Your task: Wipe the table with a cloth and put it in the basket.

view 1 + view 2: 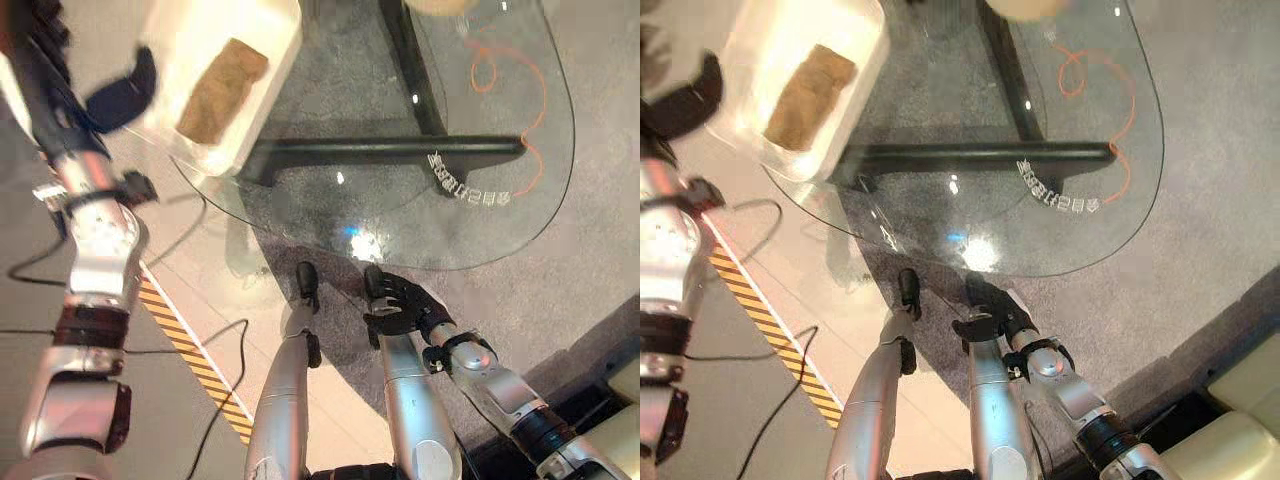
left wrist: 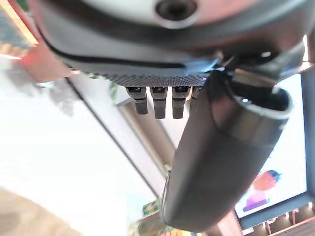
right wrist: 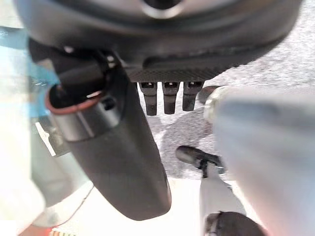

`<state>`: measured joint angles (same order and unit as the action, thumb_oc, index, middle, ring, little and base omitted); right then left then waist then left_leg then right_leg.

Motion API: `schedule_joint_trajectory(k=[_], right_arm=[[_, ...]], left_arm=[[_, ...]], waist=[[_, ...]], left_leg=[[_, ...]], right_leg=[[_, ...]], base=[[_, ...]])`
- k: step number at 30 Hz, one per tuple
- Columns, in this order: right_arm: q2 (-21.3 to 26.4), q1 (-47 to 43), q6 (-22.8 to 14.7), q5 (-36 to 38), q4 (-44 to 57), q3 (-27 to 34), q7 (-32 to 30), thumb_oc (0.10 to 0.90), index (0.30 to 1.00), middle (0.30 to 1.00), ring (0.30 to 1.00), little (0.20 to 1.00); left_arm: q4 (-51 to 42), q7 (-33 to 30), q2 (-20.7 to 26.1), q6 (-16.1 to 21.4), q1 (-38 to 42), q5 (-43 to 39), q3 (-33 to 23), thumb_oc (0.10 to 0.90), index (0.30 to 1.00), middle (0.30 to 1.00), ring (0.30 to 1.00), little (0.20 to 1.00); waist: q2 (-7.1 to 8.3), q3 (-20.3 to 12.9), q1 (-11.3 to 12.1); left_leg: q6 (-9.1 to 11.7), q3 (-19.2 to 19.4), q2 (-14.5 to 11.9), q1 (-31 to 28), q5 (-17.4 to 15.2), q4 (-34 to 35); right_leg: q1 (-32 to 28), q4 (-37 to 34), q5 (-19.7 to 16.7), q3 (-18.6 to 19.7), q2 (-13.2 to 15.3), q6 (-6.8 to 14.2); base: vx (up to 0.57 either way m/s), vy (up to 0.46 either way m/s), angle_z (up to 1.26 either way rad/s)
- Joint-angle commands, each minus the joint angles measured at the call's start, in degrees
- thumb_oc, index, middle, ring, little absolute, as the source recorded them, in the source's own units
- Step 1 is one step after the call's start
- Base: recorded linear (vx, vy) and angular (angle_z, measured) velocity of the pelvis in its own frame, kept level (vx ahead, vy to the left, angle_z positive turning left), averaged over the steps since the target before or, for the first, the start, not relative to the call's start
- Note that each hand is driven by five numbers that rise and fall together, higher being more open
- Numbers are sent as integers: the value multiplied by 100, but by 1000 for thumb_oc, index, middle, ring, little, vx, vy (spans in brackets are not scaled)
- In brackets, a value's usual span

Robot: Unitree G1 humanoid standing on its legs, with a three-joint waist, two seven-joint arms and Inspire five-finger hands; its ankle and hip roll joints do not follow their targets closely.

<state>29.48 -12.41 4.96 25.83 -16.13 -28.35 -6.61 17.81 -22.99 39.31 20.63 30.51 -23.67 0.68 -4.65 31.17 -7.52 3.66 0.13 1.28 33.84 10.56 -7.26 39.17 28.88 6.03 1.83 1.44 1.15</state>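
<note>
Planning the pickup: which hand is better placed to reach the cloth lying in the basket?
Left. The left hand is up beside the basket with the cloth in it; the right hand sits low by the table's near edge, far off.

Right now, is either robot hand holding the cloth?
No. The cloth lies in the basket; the left robot hand and right robot hand hold nothing.

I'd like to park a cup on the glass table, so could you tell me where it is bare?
The near middle of the table, between the basket and the orange cord, is bare. Far left is crowded: the basket holding the cloth, the left hand beside it.
</note>
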Motion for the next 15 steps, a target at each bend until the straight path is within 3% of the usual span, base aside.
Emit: schedule_joint_trajectory(k=[1, 6, 7, 13, 15], right_arm=[[-219, 427, -396, -108, 151, 131, 115, 800, 900, 900, 900, 900], [-688, 647, -443, -67, -608, 364, 202, 800, 900, 900, 900, 900], [-781, 702, -384, 2, -773, 421, 173, 800, 900, 900, 900, 900], [-985, 852, -189, 75, -1668, 740, 300, 800, 900, 900, 900, 900], [-1065, 931, -198, 238, -2272, 914, 408, 800, 900, 900, 900, 900]], left_arm=[[-248, 443, -17, 450, 103, -84, -516, 800, 900, 900, 900, 900], [-273, 1006, -813, 174, -1037, -270, -205, 800, 900, 900, 900, 900], [-116, 1278, -984, -52, -1323, -444, -22, 800, 900, 900, 900, 900], [1000, 1814, -1537, -338, -2268, -466, 491, 800, 900, 900, 900, 900], [1758, 2191, -1811, -708, -2553, -475, 555, 800, 900, 900, 900, 900]], waist=[[-28, -139, -23], [99, -604, 169], [110, -761, 216], [147, -1301, 336], [180, -1551, 379]], left_leg=[[144, -381, 42, -393, -676, -372], [165, -472, -127, -935, -561, 50], [173, -485, -189, -1068, -531, 148], [186, -409, -387, -1644, -557, 431], [179, -377, -440, -1931, -590, 581]], right_leg=[[-910, -1131, -313, 14, 190, 352], [-1533, -1327, -206, -196, 174, 310], [-1685, -1392, -197, -252, 175, 302], [-2345, -1690, -169, -481, 195, 290], [-2695, -1931, -187, -533, 180, 303]], base=[[-164, -222, 6], [-118, -196, 17], [-69, -149, 3], [9, -71, 8], [98, -58, 4]])
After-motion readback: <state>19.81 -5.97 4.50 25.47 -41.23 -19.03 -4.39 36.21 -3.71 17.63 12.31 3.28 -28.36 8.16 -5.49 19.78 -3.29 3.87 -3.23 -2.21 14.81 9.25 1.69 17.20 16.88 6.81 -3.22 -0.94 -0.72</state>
